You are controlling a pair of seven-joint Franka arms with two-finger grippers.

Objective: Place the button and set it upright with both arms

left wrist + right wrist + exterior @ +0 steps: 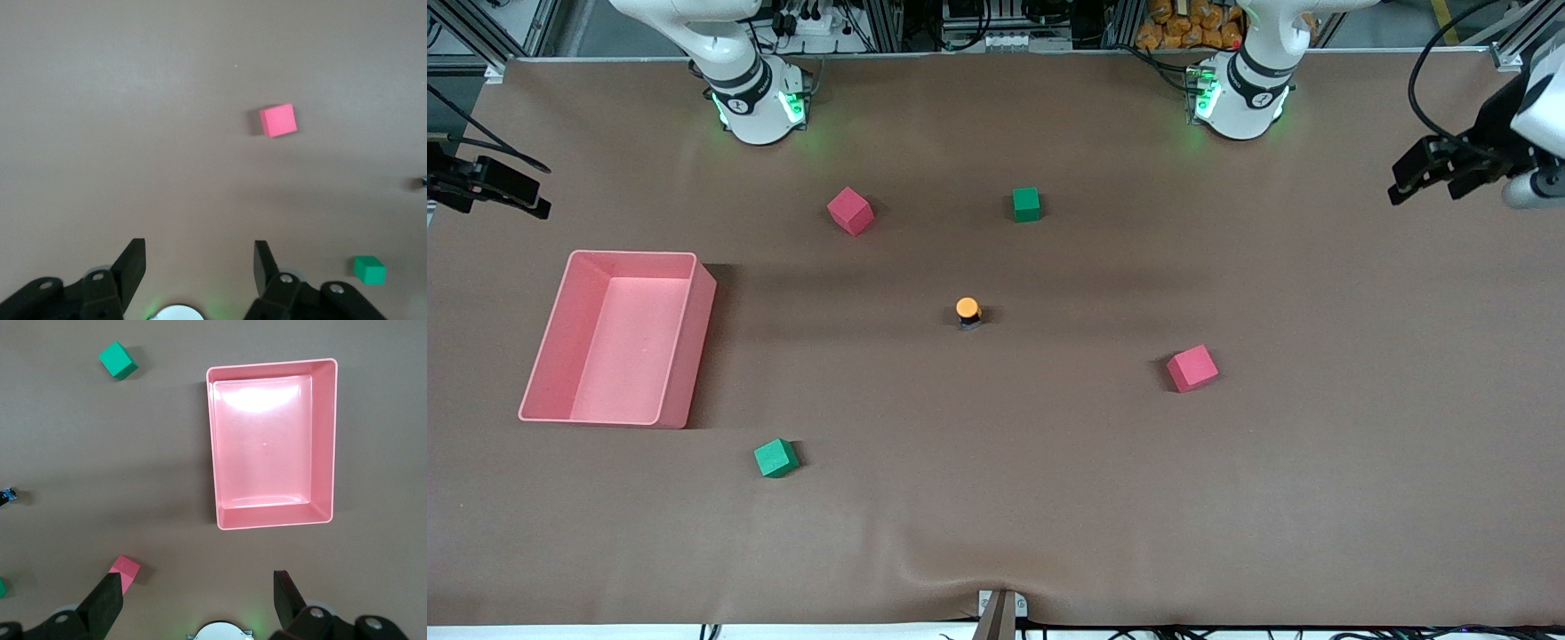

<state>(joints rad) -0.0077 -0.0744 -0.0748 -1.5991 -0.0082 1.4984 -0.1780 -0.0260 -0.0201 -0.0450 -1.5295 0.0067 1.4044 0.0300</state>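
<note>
In the front view, the green cube (pixel 775 458) lies nearest the camera, at about seven o'clock from the button (pixel 967 312), which stands upright near the middle of the table (pixel 1049 498), orange cap up, touched by neither gripper. The pink bin (pixel 618 338) sits toward the right arm's end, at nine o'clock from the button; a red cube (pixel 1192 368) lies at four o'clock, another red cube (pixel 849 211) at eleven, a second green cube (pixel 1026 204) at one. The left gripper (pixel 1405 182) hangs over the table's edge at the left arm's end, the right gripper (pixel 534 203) over the other edge. In the left wrist view, the left gripper (pixel 199 263) has its fingers spread, holding nothing, over bare table. In the right wrist view, the right gripper (pixel 199 600) is spread wide and empty, near the bin (pixel 275 520).
</note>
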